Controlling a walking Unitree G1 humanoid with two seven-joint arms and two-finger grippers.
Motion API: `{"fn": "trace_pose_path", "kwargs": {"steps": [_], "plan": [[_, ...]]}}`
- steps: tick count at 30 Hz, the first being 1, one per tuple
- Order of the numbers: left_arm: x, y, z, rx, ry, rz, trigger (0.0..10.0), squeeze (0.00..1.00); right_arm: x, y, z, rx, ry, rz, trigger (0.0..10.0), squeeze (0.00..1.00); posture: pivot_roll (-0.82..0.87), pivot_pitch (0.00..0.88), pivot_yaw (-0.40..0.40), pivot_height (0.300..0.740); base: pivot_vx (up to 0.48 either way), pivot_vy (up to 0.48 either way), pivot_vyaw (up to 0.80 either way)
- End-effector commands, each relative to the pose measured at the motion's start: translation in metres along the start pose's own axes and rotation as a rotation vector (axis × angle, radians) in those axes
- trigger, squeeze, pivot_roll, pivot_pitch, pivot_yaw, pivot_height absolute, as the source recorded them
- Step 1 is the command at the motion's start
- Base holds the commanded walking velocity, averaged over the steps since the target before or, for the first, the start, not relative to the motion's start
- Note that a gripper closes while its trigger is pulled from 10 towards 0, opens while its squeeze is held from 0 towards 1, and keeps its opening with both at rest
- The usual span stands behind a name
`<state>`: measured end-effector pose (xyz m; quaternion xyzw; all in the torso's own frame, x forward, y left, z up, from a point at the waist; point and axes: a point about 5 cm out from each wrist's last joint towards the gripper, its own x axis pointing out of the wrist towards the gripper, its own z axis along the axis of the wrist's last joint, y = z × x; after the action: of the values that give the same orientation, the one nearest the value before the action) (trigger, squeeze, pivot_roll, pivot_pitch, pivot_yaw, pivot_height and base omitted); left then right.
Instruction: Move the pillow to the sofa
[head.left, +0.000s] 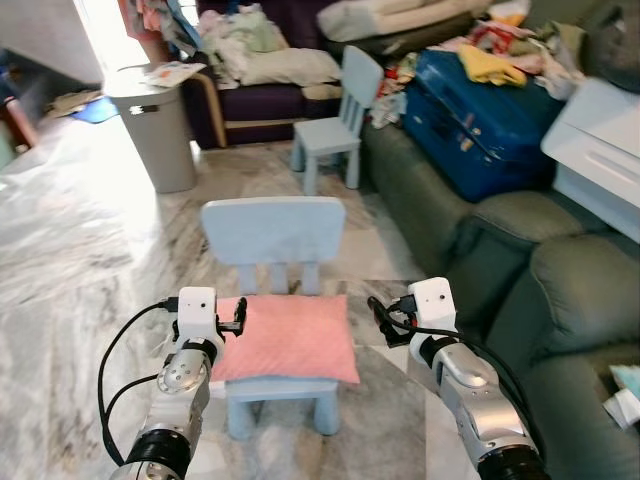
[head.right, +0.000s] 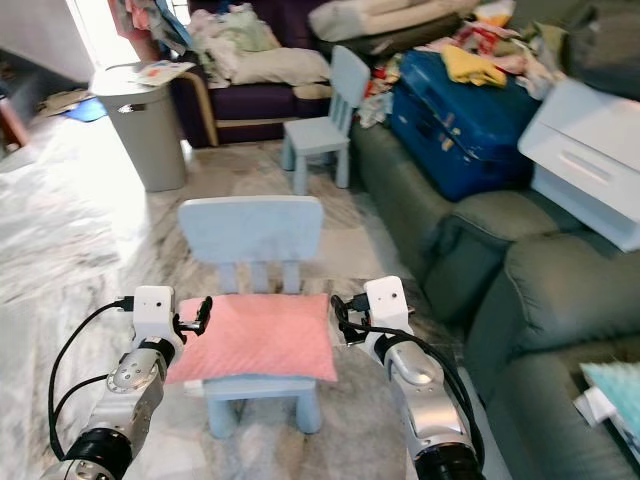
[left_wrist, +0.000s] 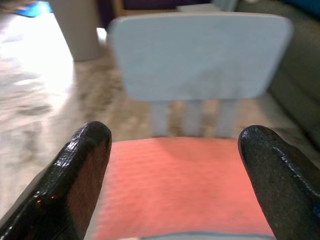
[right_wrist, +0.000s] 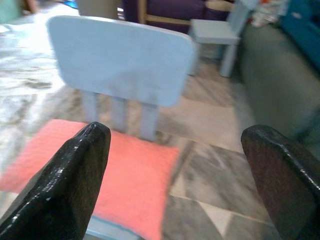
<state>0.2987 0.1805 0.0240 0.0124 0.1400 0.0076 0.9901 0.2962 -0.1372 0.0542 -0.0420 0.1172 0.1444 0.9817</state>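
A second small blue chair (head.left: 335, 120) stands to the right of a grey bin (head.left: 158, 125), near a blue suitcase (head.left: 480, 125).

Left gripper (head.left: 238, 318) and right gripper (head.left: 382, 316) reach forward, fingers spread.

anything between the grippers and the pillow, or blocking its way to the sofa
Nothing visible. The left gripper and right gripper flank the pillow on the chair, jaws open. Bare floor lies between chair and sofa.

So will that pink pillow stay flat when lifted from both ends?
Probably not: the pink pillow looks thin and soft, so it may sag between the left gripper and right gripper. It overhangs the small chair, so its edges look reachable.
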Motion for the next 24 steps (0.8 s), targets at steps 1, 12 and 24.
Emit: {"fn": "trace_pose_path", "kwargs": {"steps": [1,12,24], "plan": [[0.002,0.003,0.005,0.019,-0.019,0.017,10.0,0.00,0.001,-0.002,0.003,-0.003,-0.009,-0.009,10.0,0.00,-0.07,0.000,0.017,0.740,0.000,0.000,0.80],[0.004,0.009,0.016,0.088,-0.094,0.055,10.0,0.00,0.003,-0.001,0.003,-0.003,-0.010,-0.013,10.0,0.00,-0.07,0.000,0.024,0.740,0.000,0.000,0.65],[0.004,0.009,0.015,0.026,-0.084,0.016,10.0,0.00,0.005,0.000,0.004,0.007,-0.016,-0.017,10.0,0.00,-0.06,0.000,0.030,0.740,0.000,0.000,0.00]]}}
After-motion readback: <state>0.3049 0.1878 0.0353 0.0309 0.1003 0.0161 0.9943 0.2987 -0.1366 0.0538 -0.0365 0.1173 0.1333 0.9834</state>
